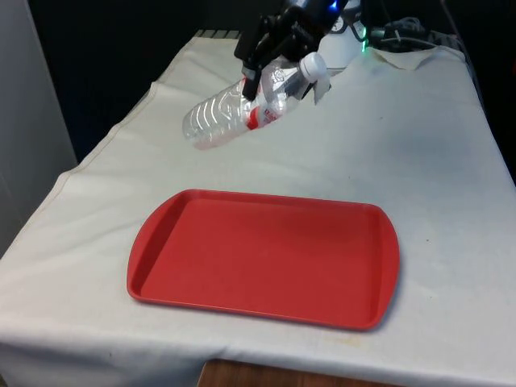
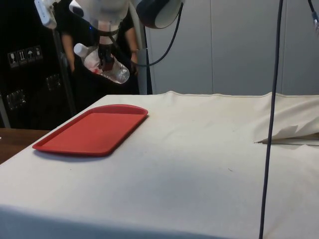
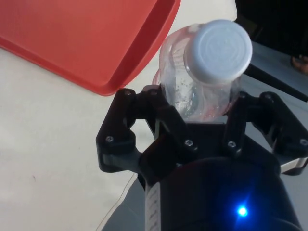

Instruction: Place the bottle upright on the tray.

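Claw (image 1: 260, 74): closed on bottle, gripped at the label zone near the neck; both black fingers (image 3: 166, 122) are seen pressed to the clear body, one on each side, but the opening is well under one bottle width.
Bottle (image 1: 234, 111): clear plastic, white cap (image 3: 219, 46), red label; held in the air, well above the cloth (image 1: 419, 145), nothing touched by it.
Long axis: strongly tilted, nearly lying. Cap end is up and close to the claw, on the robot side; base end is lower and is pointed away from the claw, toward the front view's left.
Tray (image 1: 266, 258): red, flat on the cloth, nothing on it. Seen from the claw it lies lower, already under the bottle.
Key relation: base of bottle is directed outward and only slightly down, not straight down at the tray, so approx. a quarter turn of the wrist is judged needed before the base can be set flat.
Step in hand (judged): carry w/ bottle in grip, between lifting and placing.
Next move (judged): claw to be brought over the tray centre, axis to be made vertical w/ cap up, then lowered until the base rests.
Risk (judged): light empty bottle, tipped easily if released while leaning.
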Robot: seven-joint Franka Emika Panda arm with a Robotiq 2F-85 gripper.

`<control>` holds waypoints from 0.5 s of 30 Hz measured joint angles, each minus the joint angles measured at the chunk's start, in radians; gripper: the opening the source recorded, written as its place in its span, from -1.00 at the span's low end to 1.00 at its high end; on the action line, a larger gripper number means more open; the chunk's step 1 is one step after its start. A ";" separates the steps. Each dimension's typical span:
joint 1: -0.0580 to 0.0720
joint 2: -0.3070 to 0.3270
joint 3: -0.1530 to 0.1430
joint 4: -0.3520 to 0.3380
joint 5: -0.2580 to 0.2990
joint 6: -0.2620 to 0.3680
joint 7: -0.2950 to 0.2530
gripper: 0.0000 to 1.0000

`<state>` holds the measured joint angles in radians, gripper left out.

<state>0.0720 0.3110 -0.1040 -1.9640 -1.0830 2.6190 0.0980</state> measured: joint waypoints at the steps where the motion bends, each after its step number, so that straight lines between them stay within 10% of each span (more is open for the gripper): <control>1: -0.001 0.001 -0.003 0.000 0.000 0.008 0.005 -0.67; 15: -0.007 0.012 -0.038 0.000 0.011 0.112 0.063 -0.67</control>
<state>0.0650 0.3230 -0.1420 -1.9640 -1.0720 2.7310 0.1610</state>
